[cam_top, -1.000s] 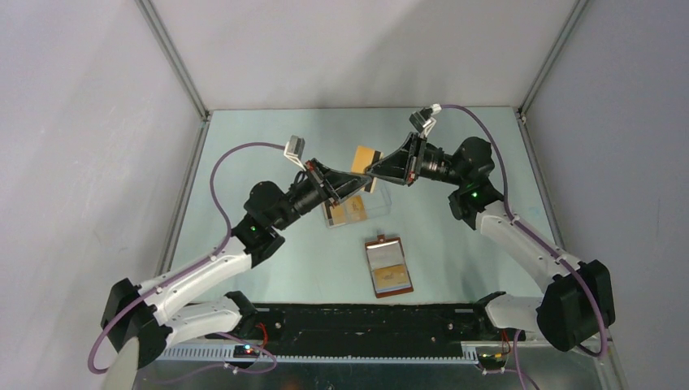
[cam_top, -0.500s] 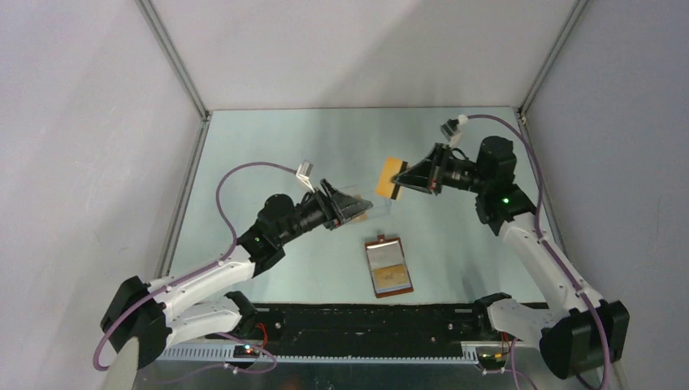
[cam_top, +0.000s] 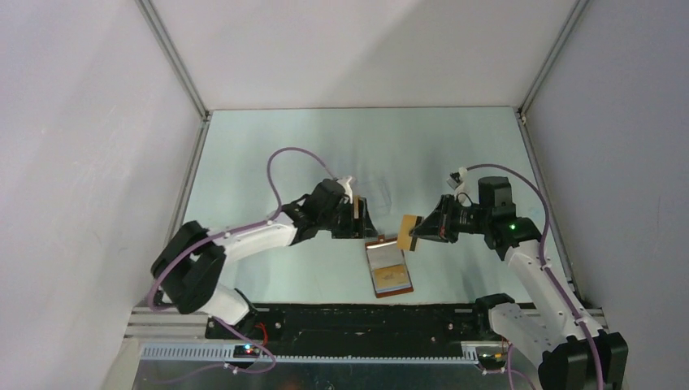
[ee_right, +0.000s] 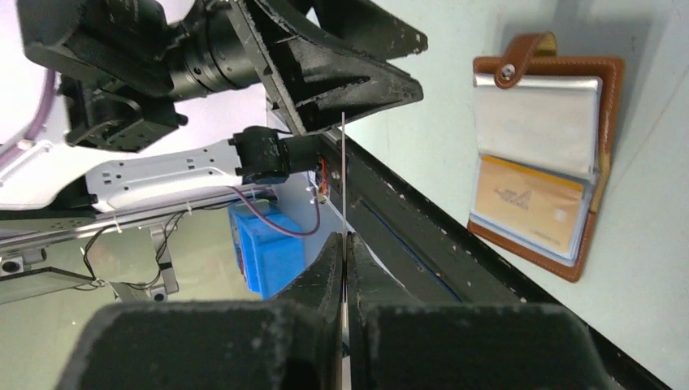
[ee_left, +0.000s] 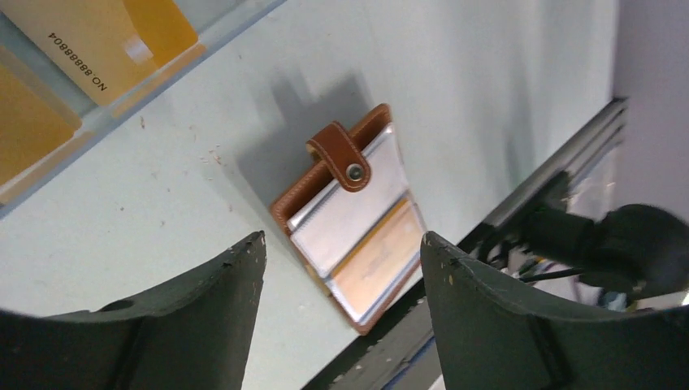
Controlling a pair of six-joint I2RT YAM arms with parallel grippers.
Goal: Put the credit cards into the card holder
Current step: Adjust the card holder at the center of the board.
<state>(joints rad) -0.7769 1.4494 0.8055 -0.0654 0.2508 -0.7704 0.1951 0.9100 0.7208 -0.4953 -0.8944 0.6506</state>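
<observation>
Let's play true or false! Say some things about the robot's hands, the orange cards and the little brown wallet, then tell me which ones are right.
1. The right gripper pinches a credit card. True.
2. The card holder is snapped shut. False: it lies open, with one card in a pocket.
3. The left gripper holds a card. False: it is open and empty.
4. More cards lie in the clear box. True.
</observation>
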